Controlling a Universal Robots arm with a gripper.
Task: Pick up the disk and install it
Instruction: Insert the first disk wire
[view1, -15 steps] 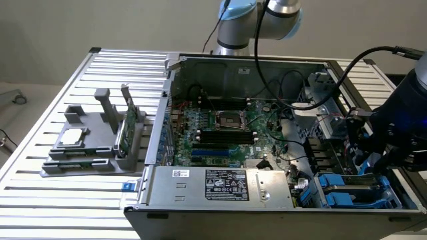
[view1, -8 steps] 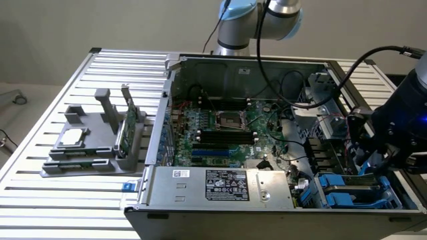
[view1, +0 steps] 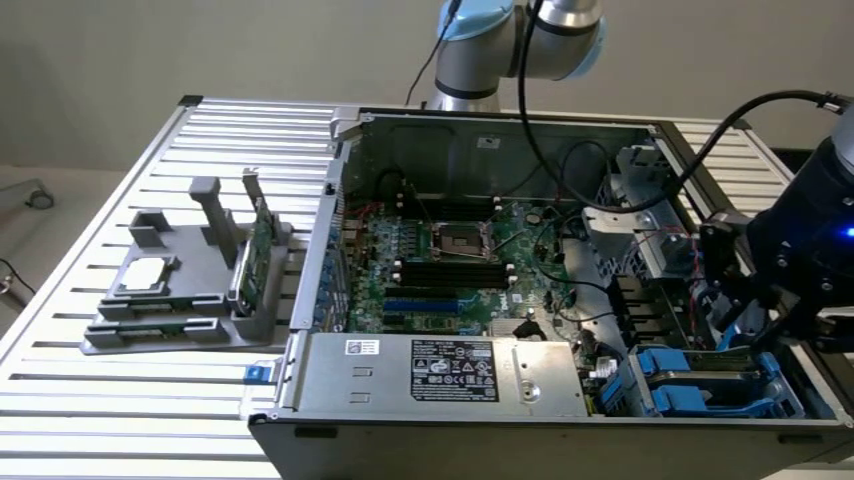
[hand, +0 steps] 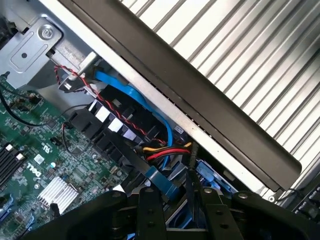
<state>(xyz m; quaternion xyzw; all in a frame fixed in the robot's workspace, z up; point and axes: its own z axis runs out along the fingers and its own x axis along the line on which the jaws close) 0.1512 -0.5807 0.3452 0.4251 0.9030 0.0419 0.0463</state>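
My black gripper (view1: 755, 312) reaches down into the drive bay at the exterior view's right end of the open computer case (view1: 534, 425). The disk (view1: 715, 316) shows as a strip of bright blue carrier by the fingers, just above the bay. In the wrist view the gripper (hand: 182, 220) has a finger on each side of the disk's blue carrier edge (hand: 167, 184) and appears shut on it. The drive's metal body and label are hidden behind the fingers and cables.
Two more blue carriers (view1: 694, 385) sit in the bay below. Red, yellow and black cables (hand: 165, 149) cross close to the fingers, beside the case's side rail (hand: 200, 107). The power supply (view1: 441, 370) and motherboard (view1: 441, 250) take up the middle. A grey fixture (view1: 174, 335) stands on the slatted table.
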